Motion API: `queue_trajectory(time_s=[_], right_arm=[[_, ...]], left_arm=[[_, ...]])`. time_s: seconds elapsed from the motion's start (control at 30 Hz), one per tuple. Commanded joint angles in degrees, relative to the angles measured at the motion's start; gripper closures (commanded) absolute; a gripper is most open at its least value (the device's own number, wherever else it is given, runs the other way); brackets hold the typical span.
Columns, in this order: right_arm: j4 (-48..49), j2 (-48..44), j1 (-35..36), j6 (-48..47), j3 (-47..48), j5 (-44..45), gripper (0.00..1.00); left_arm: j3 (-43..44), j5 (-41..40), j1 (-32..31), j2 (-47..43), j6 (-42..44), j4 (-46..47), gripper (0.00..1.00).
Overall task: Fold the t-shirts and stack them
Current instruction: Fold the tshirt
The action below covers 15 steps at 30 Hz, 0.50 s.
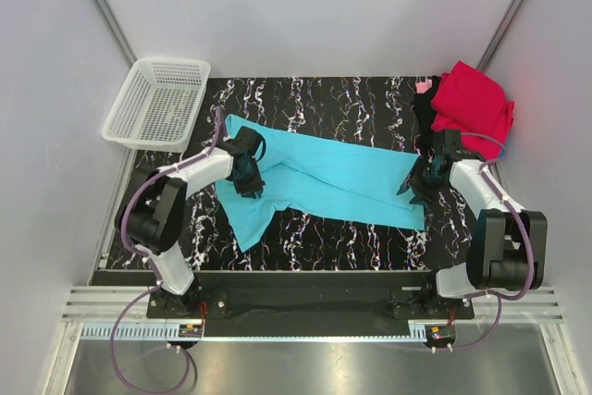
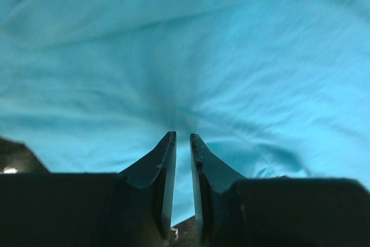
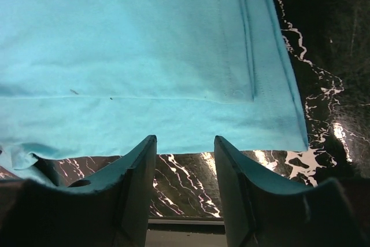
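Tabletop (image 1: pixel 324 94) black-marbled under turquoise t-shirt (image 1: pixel 324 178); pale walls (image 1: pixel 305 6).

No text, label, brand, number or sign can be read in any of the views.
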Motion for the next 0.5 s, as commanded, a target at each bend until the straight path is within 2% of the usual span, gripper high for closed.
queue_trajectory(time_s=[0.0,0.27,0.47], right_arm=[[0.02,0.87,0.9,-1.68,1.52,-1.82,0.48],[6.25,6.86,5.02,1.13,-3.92,-0.95,0.49],[7.93,11.08,6.43,2.88,-5.33,0.64,0.5]], left_arm=[[3.15,0.91,0.1,2.45,1.15,1.74,0.79],[-0.71,0.55,0.1,4.75,0.1,1.65,0.79],[-7.21,1.08,-0.07,3.53,-1.13,1.73,0.8]])
